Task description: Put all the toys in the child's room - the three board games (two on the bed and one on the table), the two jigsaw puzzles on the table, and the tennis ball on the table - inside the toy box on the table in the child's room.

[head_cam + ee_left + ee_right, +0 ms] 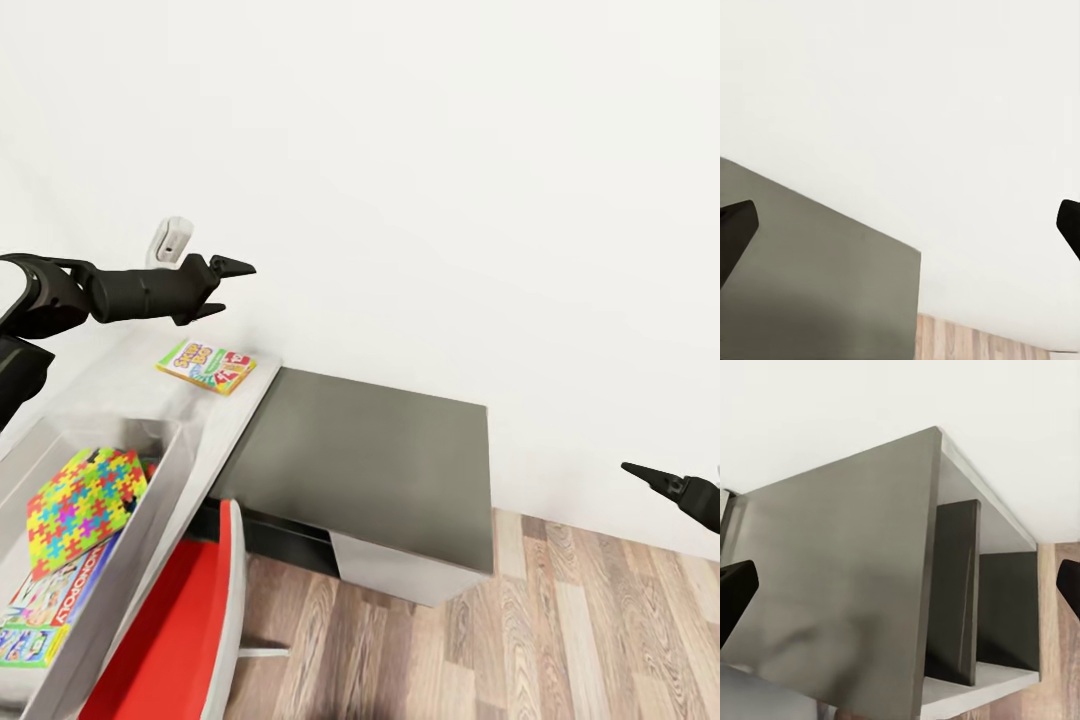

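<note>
Head view, yellow-green-red board game (207,366) on table (130,385), below left gripper (232,283)

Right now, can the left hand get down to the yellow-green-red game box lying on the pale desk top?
Probably yes. The left hand hangs open and empty just above and behind the game box, which lies flat on the desk with nothing between them, so a short descent looks unobstructed.

Yellow-green-red board game (207,366) flat on the pale table (130,385), just below the left gripper (232,272). Toy box (150,520), lower and nearer than that gripper, holds jigsaw puzzle (84,497), Monopoly box (58,593), blue box (28,643).
</note>
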Available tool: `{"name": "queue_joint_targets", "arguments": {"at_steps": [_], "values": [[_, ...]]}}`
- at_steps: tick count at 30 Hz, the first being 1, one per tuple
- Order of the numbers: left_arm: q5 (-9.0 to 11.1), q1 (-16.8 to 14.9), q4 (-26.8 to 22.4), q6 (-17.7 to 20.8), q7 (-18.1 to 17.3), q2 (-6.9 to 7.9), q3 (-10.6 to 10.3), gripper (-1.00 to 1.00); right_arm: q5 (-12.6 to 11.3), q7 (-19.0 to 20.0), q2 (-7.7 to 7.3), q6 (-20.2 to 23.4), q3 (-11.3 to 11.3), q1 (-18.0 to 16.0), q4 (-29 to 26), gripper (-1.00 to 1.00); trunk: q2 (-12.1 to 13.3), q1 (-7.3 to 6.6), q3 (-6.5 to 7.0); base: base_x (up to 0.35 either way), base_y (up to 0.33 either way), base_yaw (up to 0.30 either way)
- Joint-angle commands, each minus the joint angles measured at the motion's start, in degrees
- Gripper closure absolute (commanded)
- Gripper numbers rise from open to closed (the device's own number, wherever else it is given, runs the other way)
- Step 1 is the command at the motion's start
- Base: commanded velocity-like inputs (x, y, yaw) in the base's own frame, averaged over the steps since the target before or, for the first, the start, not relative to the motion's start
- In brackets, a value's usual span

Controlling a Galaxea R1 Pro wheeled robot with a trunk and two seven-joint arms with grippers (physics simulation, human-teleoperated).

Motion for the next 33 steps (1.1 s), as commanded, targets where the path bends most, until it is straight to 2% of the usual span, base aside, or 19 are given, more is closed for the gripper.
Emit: {"name": "queue_joint_targets", "arguments": {"at_steps": [1,11,33], "values": [[0.47,-0.08,-0.04,-0.10,0.42,0.04,-0.06,-1.00,0.21,0.30,0.00,0.31,-0.07,-0.07,-0.01,-1.00,-0.10,0.05,-0.09,0.186,0.150,0.000],[0.47,-0.08,-0.05,-0.10,0.42,0.07,-0.12,-1.00,0.21,0.30,-0.01,0.31,-0.07,-0.07,-0.01,-1.00,-0.10,0.05,-0.09,0.135,0.123,0.000],[0.47,-0.08,-0.05,-0.10,0.42,0.07,-0.72,-1.00,0.17,0.30,-0.02,0.31,-0.07,-0.11,-0.01,-1.00,-0.10,0.05,-0.09,0.012,0.012,0.000]]}}
